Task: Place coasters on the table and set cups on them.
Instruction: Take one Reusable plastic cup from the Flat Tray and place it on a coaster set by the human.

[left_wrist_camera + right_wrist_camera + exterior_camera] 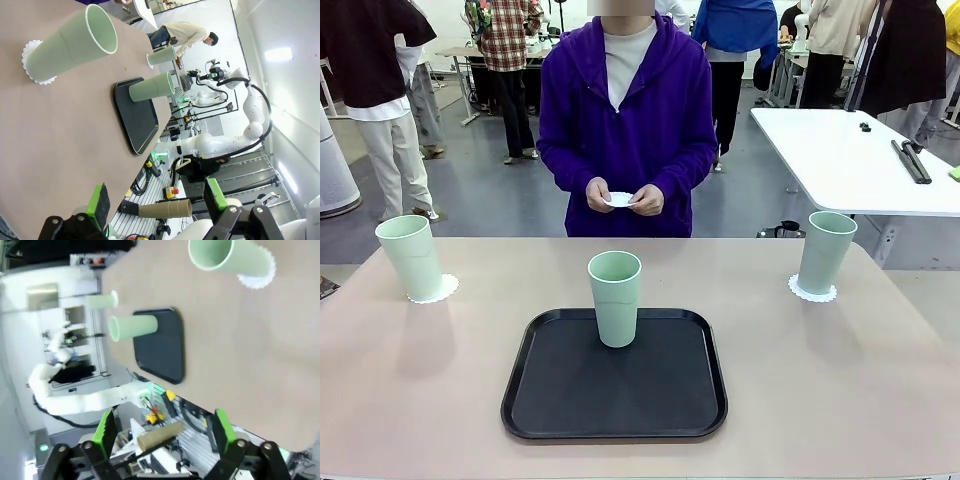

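Gaping wide and empty, left fingers [100, 204] are hovering clear. Left cup [410, 257] is standing on the left coaster [440, 291] near the left edge of the desk [840, 390]; middle cup [615, 298] on the tray [560, 400], bare desk either side; right cup [826, 252] on the right coaster [812, 293] near the right edge. Person's hands [647, 200] are holding a third coaster [619, 199]. Right fingers [223, 432] are gaping, empty.

1. Left cup [410, 257] and right cup [826, 252] are standing upright near the far corners of the desk [840, 380], blocking those corners.
2. Middle cup [615, 297] is standing at the far edge of the black tray [620, 400], obstructing the centre line.
3. Bare desk is lying open between the cups and beside the tray.
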Tool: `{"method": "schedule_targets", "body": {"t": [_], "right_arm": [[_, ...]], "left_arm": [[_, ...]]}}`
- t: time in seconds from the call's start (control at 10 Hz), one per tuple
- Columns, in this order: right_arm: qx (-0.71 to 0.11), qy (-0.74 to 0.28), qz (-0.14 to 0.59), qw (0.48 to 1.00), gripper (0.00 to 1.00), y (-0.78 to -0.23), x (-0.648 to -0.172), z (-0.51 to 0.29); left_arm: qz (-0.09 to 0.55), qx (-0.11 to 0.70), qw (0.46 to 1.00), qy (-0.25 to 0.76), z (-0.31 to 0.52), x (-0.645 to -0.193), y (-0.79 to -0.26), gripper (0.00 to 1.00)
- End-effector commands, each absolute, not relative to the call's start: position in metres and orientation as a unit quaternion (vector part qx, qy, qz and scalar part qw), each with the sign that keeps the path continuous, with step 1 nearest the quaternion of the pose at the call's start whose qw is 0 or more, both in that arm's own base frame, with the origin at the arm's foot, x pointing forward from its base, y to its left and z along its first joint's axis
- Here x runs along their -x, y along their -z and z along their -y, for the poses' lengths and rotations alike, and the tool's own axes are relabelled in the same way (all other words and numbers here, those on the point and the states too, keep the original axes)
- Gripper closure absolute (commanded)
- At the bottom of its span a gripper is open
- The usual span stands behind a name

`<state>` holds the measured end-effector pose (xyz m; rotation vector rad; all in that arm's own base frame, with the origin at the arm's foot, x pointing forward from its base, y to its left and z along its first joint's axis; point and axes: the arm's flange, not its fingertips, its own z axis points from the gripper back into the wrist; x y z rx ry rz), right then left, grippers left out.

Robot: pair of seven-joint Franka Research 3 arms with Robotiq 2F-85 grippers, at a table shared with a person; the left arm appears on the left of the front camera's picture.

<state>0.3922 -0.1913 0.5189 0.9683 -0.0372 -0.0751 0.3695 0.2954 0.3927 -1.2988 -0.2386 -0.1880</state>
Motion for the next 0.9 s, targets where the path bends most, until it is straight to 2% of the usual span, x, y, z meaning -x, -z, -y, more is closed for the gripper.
{"method": "schedule_targets", "body": {"t": [0.0,0.2,0.4,0.8], "right_arm": [[-0.516,0.023,0.059,0.854,0.0,-0.492,-0.38,0.204],[-0.57,0.01,0.09,0.817,0.0,-0.466,-0.368,0.228],[-0.6,-0.004,0.089,0.795,0.0,-0.443,-0.371,0.243],[-0.622,0.042,0.067,0.779,0.0,-0.411,-0.384,0.268]], "left_arm": [[0.11,0.598,0.789,0.085,-0.295,-0.369,-0.395,0.0],[0.11,0.598,0.789,0.085,-0.295,-0.369,-0.395,0.0],[0.11,0.598,0.789,0.085,-0.295,-0.369,-0.395,0.0],[0.11,0.598,0.789,0.085,-0.295,-0.369,-0.395,0.0]]}}
